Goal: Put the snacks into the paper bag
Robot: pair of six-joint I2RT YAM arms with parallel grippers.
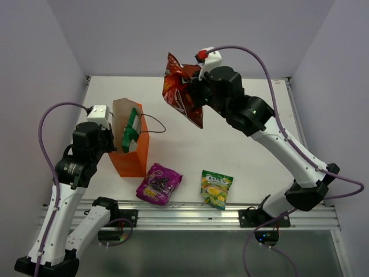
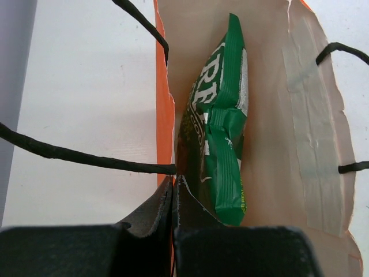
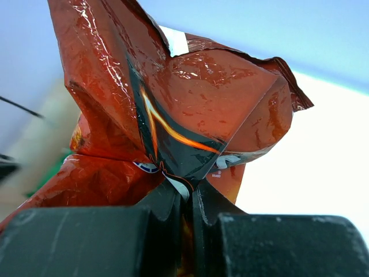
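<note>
Closest of all, and biggest too, are the two white robot arms at the near edge of the table (image 1: 242, 144). Next in size is the orange paper bag (image 1: 130, 163), which stands up on the left side of the table with its mouth open. The left gripper (image 2: 173, 193) has its fingers pressed together on the top edge of one bag wall, right where a dark cord handle (image 2: 75, 154) joins it. I think it holds on there so the bag does not tip and the mouth is wide open. The right gripper (image 3: 189, 193) is up in the air over the back middle of the table. Its fingers pinch the red chip bag (image 1: 181, 95) near its middle, and it sticks out above and below them. I think it is lifted high so it can go over the paper bag's rim. The red chip bag is off to the right of the paper bag and not over the mouth yet. A green chip bag (image 2: 222, 133) is already inside, close to the wall that the left gripper holds, and there is open room beside it toward the other wall. The other handle (image 1: 154, 124) loops out on that side and could catch. A purple packet (image 1: 159, 183) and a smaller yellow-green packet (image 1: 216, 188) lie flat near the front edge, apart from each other, with the purple one just beside the paper bag.
</note>
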